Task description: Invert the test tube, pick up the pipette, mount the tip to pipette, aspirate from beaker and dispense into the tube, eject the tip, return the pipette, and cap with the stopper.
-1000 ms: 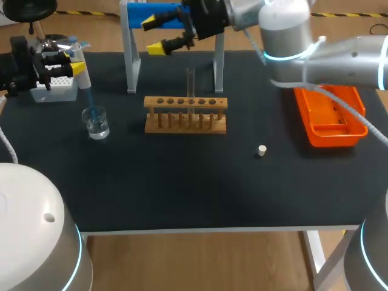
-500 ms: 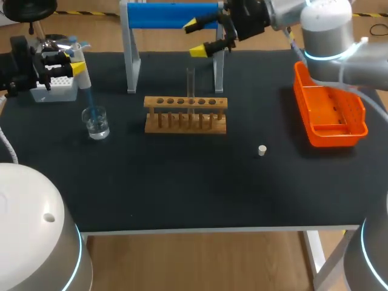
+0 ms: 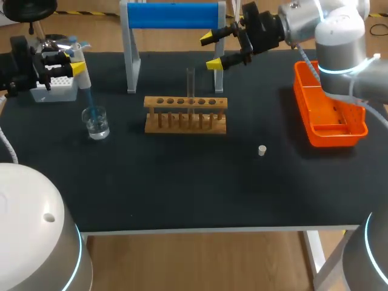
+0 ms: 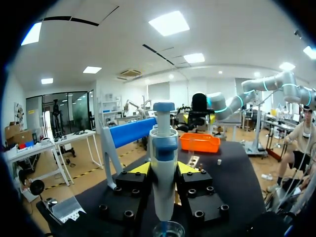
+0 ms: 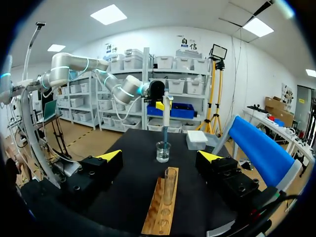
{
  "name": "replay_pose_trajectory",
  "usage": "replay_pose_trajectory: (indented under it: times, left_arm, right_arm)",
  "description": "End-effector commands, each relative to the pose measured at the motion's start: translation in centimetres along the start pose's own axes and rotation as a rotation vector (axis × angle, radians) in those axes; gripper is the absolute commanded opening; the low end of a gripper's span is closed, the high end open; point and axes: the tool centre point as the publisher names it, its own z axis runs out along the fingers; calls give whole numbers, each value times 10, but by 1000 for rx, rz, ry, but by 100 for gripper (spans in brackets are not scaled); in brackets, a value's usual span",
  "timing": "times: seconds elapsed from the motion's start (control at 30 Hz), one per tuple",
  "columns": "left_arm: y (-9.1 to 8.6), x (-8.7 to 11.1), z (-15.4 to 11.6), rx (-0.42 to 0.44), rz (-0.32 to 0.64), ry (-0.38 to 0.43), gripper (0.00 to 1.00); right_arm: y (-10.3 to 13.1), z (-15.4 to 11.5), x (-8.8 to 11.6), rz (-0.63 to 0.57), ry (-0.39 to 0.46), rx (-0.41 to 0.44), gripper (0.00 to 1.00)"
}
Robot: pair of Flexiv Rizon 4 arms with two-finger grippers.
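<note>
My left gripper is shut on the white and blue pipette, which stands upright. Its blue tip dips into the glass beaker at the table's left. A clear test tube stands upright in the wooden rack at mid-table. My right gripper hangs open and empty at the back, right of the rack, pointing along it toward the beaker. The small white stopper lies on the mat.
A blue-barred stand rises behind the rack. The white tip box sits at the back left under my left arm. An orange tray lies at the right edge.
My right arm has swung rightward from in front of the blue stand to the back right, its gripper staying open. The left arm and pipette have not moved.
</note>
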Motion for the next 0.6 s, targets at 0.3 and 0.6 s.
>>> replay_pose_trajectory:
  times: [0.3,0.6]
  left_arm:
    - [-1,0,0,-1,-1,1,0]
    - [-1,0,0,-1,-1,1,0]
  right_arm:
    - [-44,10,13,-2,-9,-31,100]
    - [-65,21,10,12,-18,-12,100]
